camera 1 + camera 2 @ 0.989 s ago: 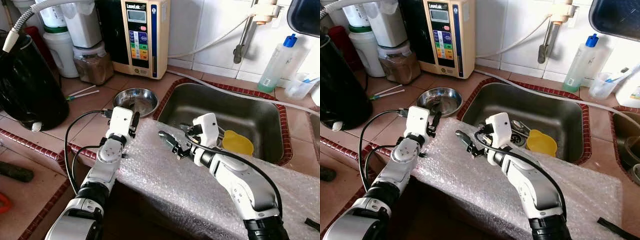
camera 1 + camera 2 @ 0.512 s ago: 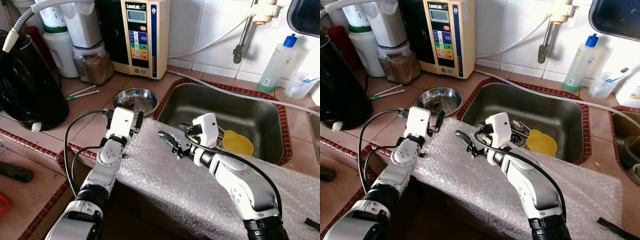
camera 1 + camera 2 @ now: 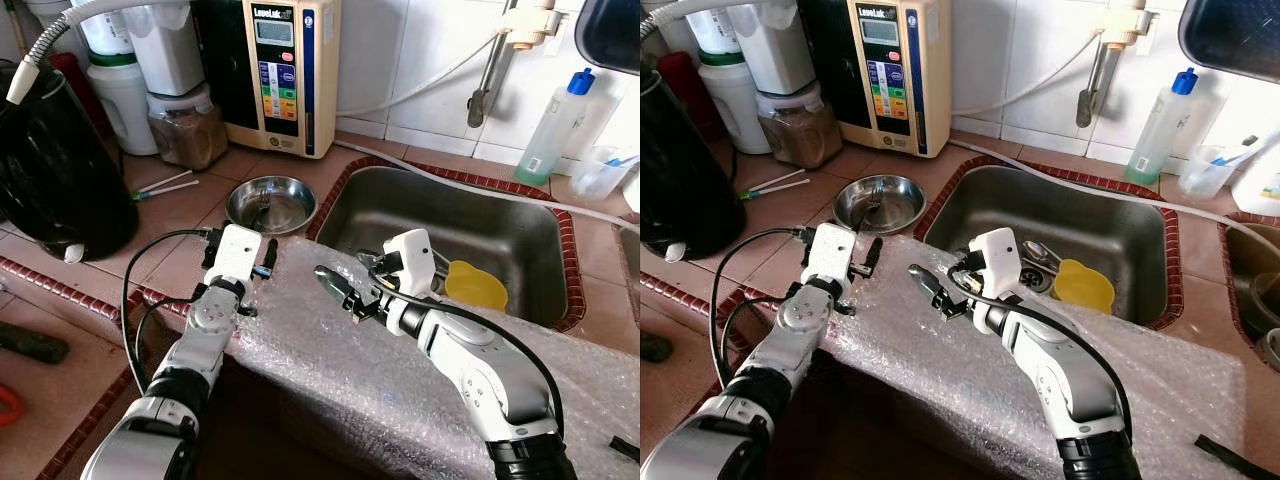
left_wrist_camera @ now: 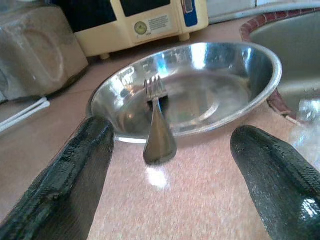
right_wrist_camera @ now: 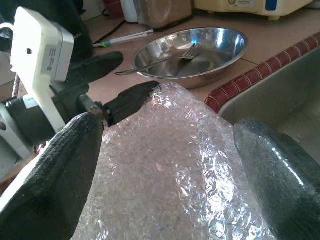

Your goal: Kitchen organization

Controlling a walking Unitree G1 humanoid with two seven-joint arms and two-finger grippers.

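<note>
Left wrist view showed the left gripper (image 4: pixel 167 165) with fingers apart, just short of the steel bowl (image 4: pixel 235 95), whose fork (image 4: pixel 157 125) overhung the near rim. Right gripper (image 3: pixel 930 290) hovered spread above the bubble wrap (image 3: pixel 980 390) beside the sink (image 3: pixel 1090 225) edge

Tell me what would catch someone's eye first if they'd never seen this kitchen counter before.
Probably the big sheet of bubble wrap draped over the counter edge in front of the sink, with the left gripper and right gripper open over it. Next, the steel bowl on the counter beyond the left gripper, a fork leaning on its rim.
</note>
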